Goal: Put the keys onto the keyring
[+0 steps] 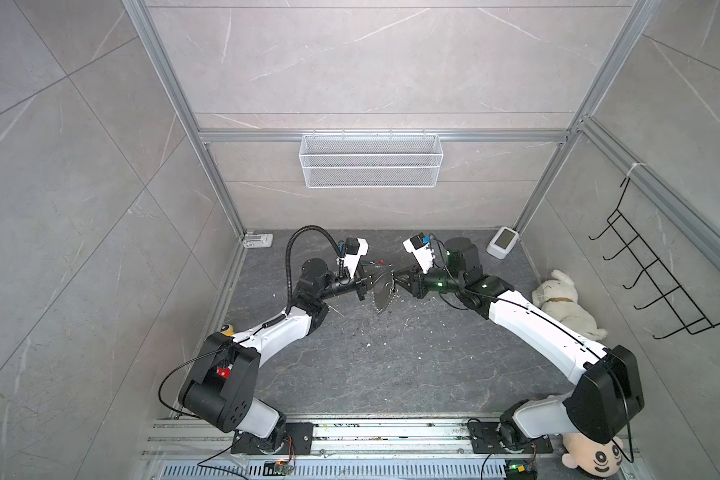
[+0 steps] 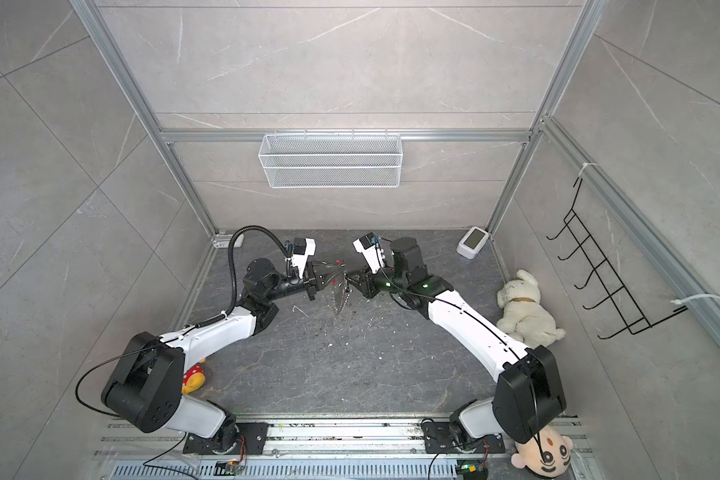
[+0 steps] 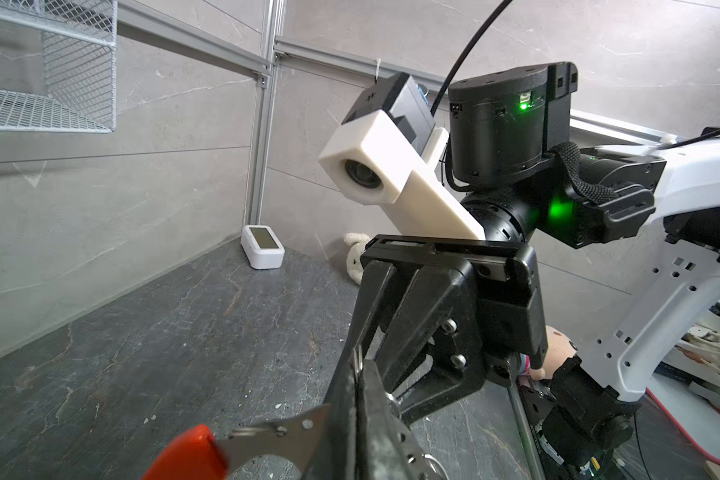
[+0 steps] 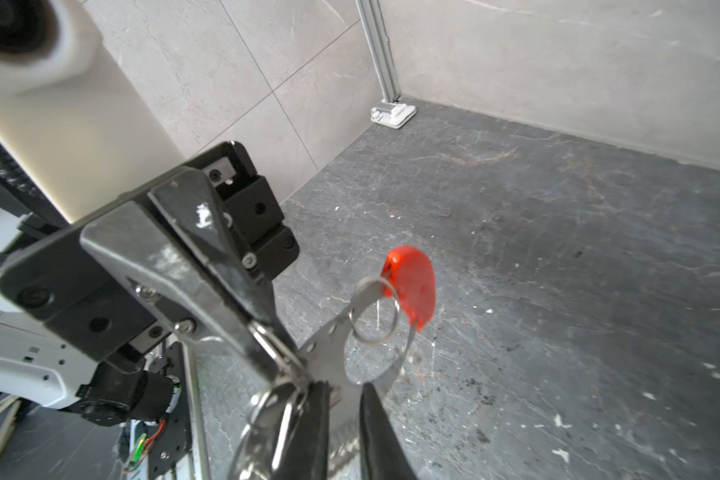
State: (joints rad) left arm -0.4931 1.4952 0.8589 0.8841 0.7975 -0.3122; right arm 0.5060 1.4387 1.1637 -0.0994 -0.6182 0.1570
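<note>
The keyring [image 1: 381, 297] [image 2: 341, 297] hangs between both grippers above the dark floor. It is a flat metal band [image 4: 333, 353] with a red plastic end [image 4: 412, 286] [image 3: 192, 453]. My left gripper [image 1: 371, 281] [image 2: 329, 277] [image 3: 358, 365] is shut on the band [image 3: 275, 432]. My right gripper [image 1: 395, 276] [image 2: 350, 277] [image 4: 346, 395] meets it from the other side, its jaws slightly apart with the band in the gap. A small silver ring [image 4: 375, 309] hangs on the band near the red end. More silver rings [image 4: 275, 415] dangle beside my right gripper. The keys are out of view.
A white mesh basket [image 1: 371, 166] hangs on the back wall. A white device [image 1: 503, 242] stands in the back right corner. A plush dog [image 1: 566, 307] and a black hook rack [image 1: 657, 274] are at the right, with a plush doll [image 1: 595, 457] at the front right.
</note>
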